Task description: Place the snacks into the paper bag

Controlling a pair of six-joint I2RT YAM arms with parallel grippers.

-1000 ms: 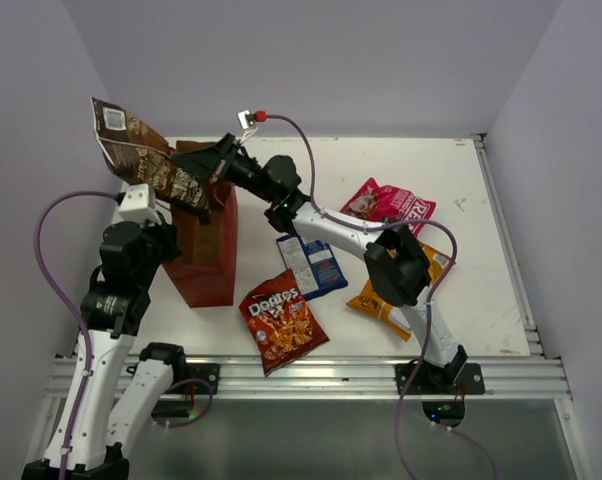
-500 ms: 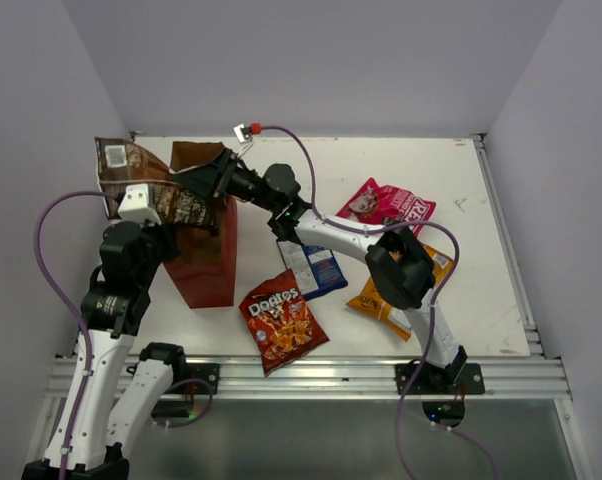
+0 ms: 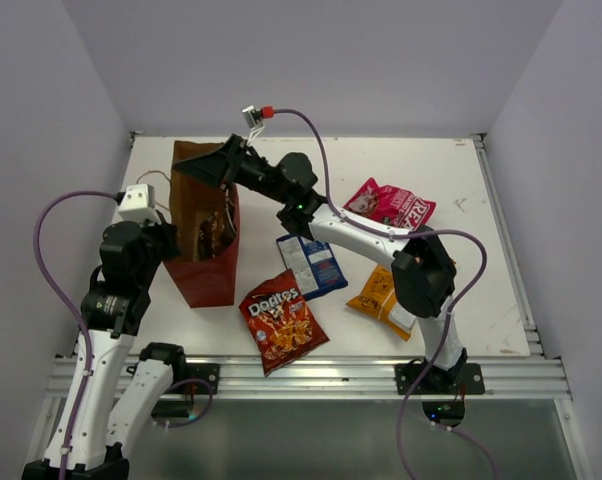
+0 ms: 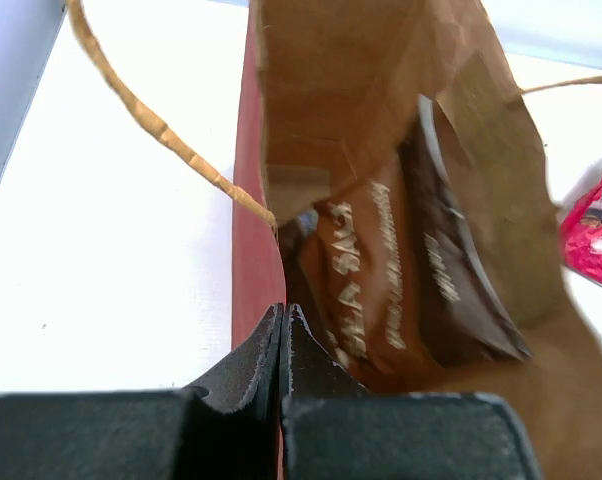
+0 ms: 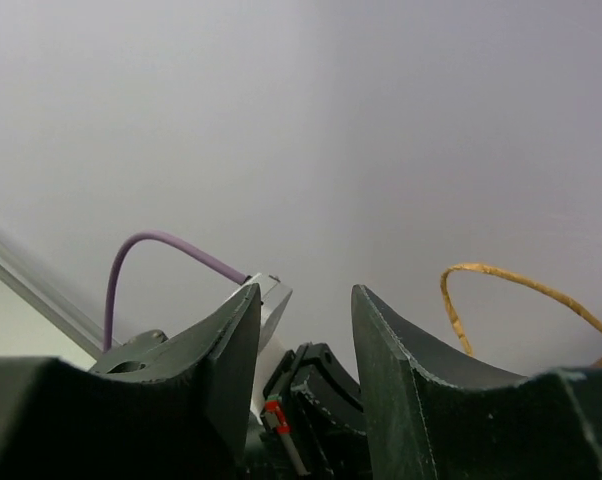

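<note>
The reddish-brown paper bag (image 3: 211, 280) stands open at the table's left. A dark brown snack packet (image 3: 214, 232) lies inside it, its print clear in the left wrist view (image 4: 381, 280). My left gripper (image 4: 281, 318) is shut on the bag's near left wall (image 4: 251, 250). My right gripper (image 3: 189, 170) hangs over the bag's far rim, open and empty (image 5: 306, 300). On the table lie the Doritos packet (image 3: 279, 320), the blue-and-white packet (image 3: 311, 265), the pink packet (image 3: 386, 205) and the orange-yellow packet (image 3: 381, 295), the last partly under the right arm.
A string handle (image 4: 151, 125) arcs off the bag's left side, and another handle (image 5: 501, 280) shows beside the right fingers. The right arm (image 3: 361, 235) stretches across the table's middle above the packets. Walls close off the left, back and right.
The right gripper opened and let go of the dark brown packet, which dropped from above the bag's mouth into the bag. The left arm stayed put.
</note>
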